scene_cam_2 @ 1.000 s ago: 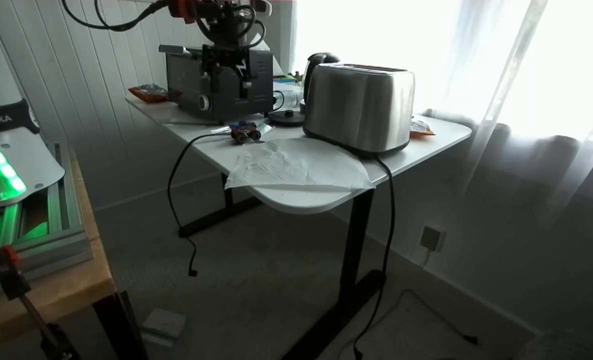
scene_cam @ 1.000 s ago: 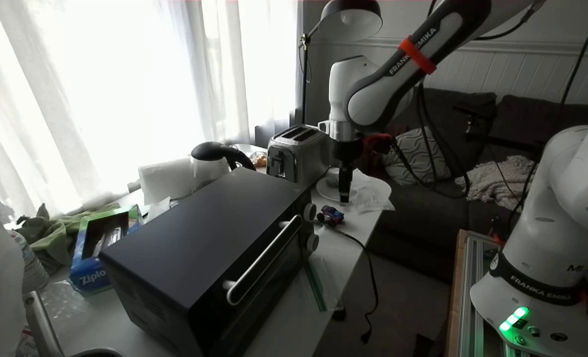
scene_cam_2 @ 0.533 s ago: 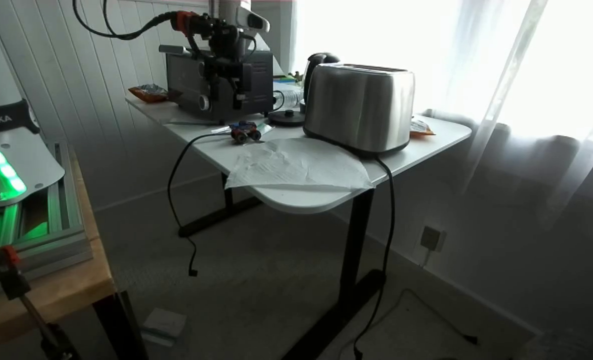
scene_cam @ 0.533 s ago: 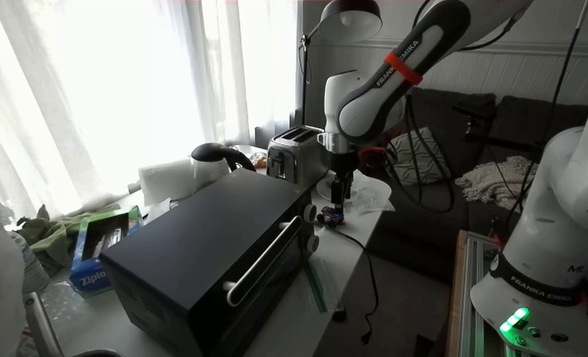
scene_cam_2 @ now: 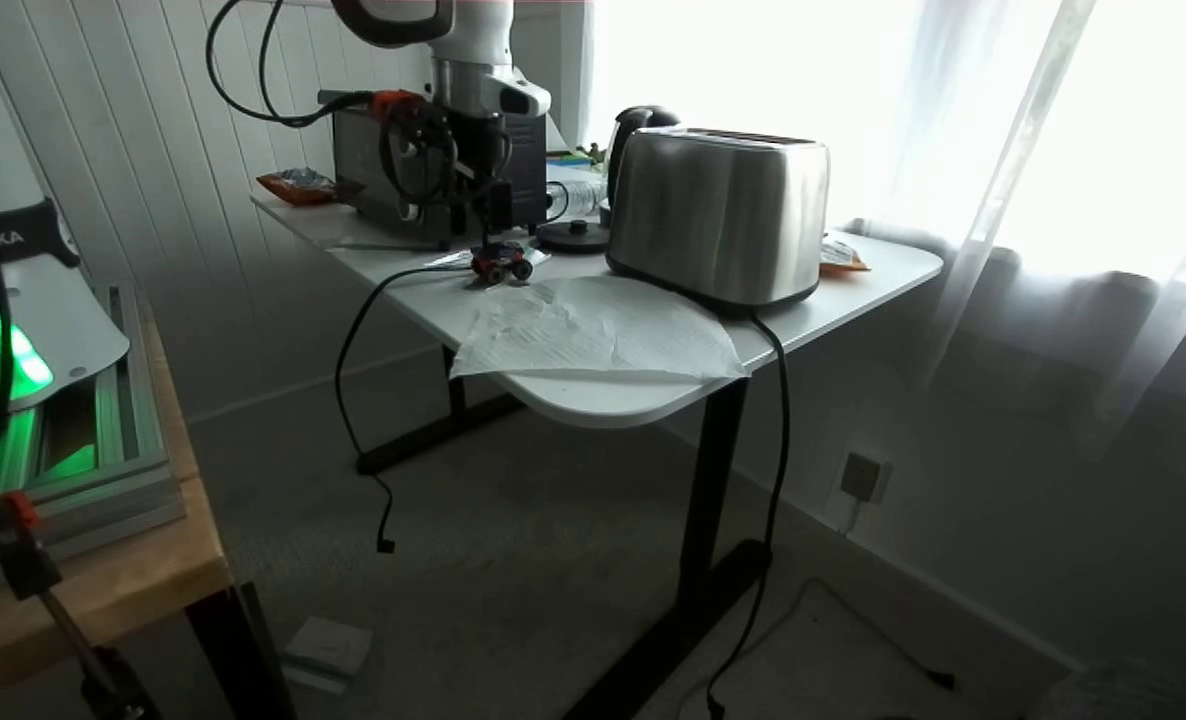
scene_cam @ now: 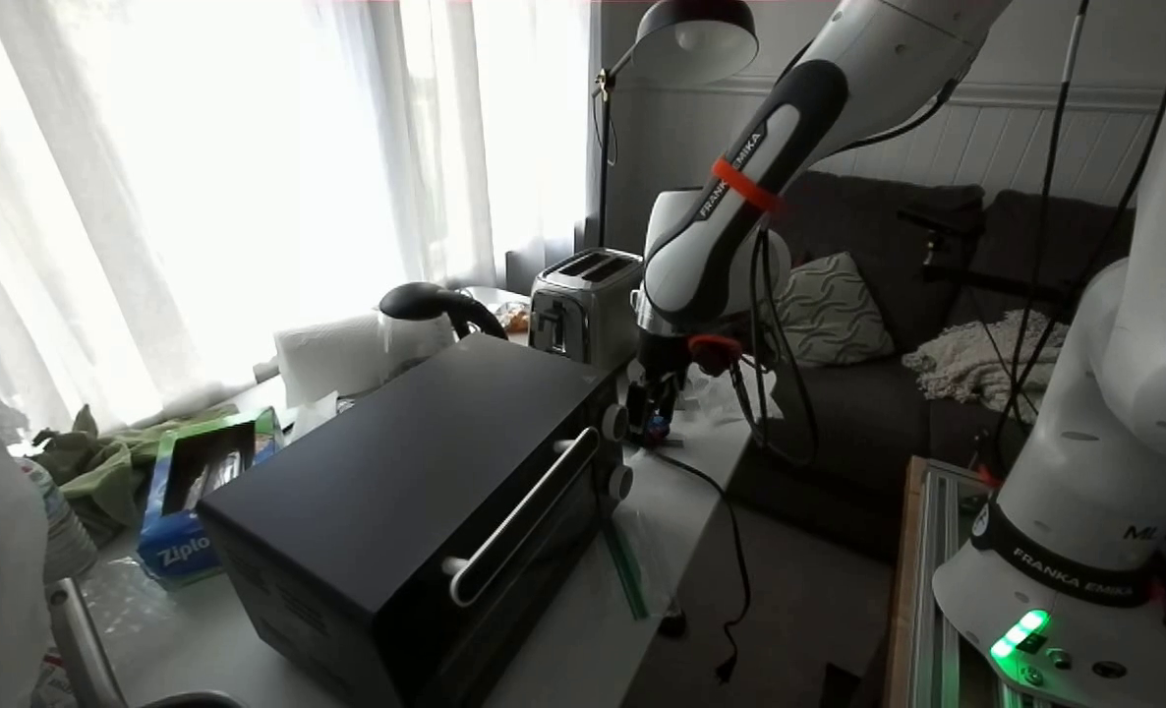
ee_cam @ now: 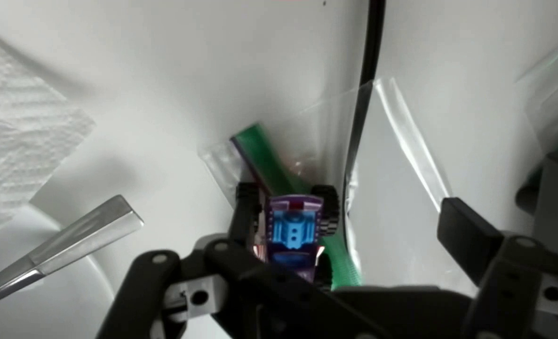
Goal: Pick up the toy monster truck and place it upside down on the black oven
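Downward wrist (scene_cam_2: 469, 88), fingers (ee_cam: 469, 238) wide apart

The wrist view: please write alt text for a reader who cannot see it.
An open gripper partly hides a purple and blue toy monster truck, seen from above over a clear plastic bag with a green strip. A black cable passes beside the truck on the white table; at left are textured paper and a metal handle.

both exterior views share the table (scene_cam_2: 593, 402), looking from opposite short edges; wrist view close above, facing down.
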You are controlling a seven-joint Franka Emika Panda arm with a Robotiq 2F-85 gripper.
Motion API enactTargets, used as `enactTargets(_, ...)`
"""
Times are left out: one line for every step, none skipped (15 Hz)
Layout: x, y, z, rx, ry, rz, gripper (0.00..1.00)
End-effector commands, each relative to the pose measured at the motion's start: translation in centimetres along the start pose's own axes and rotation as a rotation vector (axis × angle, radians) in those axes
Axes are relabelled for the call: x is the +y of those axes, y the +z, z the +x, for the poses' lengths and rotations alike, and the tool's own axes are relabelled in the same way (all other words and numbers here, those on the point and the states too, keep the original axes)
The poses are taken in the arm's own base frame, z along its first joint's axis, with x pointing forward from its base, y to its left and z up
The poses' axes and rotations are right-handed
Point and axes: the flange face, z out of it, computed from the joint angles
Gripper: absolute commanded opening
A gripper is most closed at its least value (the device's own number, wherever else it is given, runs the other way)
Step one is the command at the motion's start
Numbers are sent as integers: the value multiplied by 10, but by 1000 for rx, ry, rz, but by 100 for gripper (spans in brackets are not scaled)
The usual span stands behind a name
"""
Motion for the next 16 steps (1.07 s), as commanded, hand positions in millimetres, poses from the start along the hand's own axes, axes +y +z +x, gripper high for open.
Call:
enactTargets(7, 10, 5, 72, 21, -12, 100)
enactTargets(7, 12, 6, 80, 26, -14, 100)
enactTargets(8, 14, 8, 89, 22, -18, 100)
enactTargets(8, 17, 9, 93, 18, -23, 88)
enactTargets(7, 18, 10, 100, 18, -21, 74)
enactTargets(7, 19, 11, 109, 14, -27, 68)
enactTargets(9, 19, 11, 118, 16, -33, 59)
enactTargets(10, 18, 12, 130, 15, -35, 53)
enactTargets(12, 15, 12, 142, 18, -41, 46)
enactTargets(16, 10, 11, 154, 18, -49, 38)
enactTargets(19, 5, 11, 166, 12, -56, 32)
enactTargets(23, -2, 9, 179, 8, -73, 31)
enactTargets(26, -13, 6, 190, -11, -87, 31)
enactTargets(29, -22, 5, 197, -25, -100, 28)
enactTargets(31, -36, 2, 205, -55, -112, 28)
enactTargets(32, -50, -1, 216, -88, -129, 28)
